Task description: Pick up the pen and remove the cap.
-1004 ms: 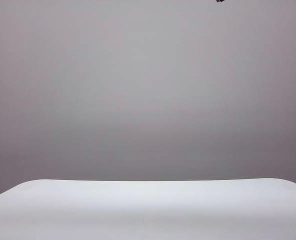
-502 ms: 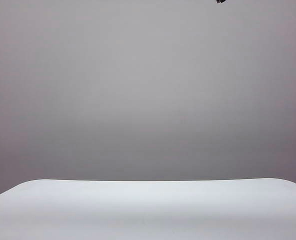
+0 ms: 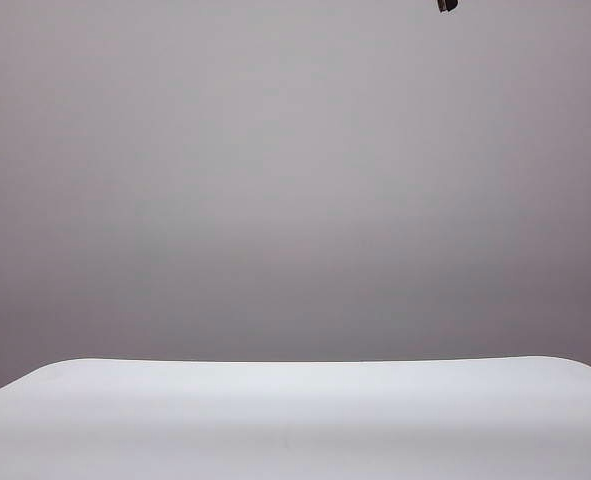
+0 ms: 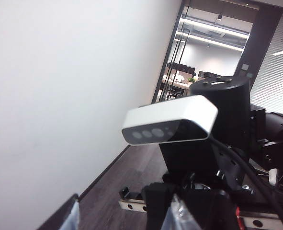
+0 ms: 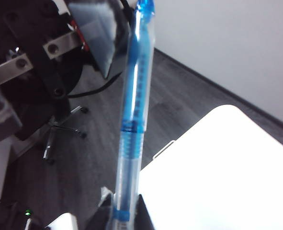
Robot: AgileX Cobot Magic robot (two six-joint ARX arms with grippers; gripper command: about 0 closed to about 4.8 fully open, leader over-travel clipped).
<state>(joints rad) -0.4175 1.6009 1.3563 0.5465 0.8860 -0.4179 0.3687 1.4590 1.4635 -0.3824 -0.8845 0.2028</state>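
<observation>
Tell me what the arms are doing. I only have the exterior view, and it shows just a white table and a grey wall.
Observer: In the right wrist view, the right gripper is shut on one end of a slim pen with a clear plastic barrel and blue inside.
Operator: And the left gripper?
Observer: The left gripper is open, with nothing between its fingers.
Operator: Where is the short clear cap with a blue clip?
Observer: I cannot spot it in any view.
</observation>
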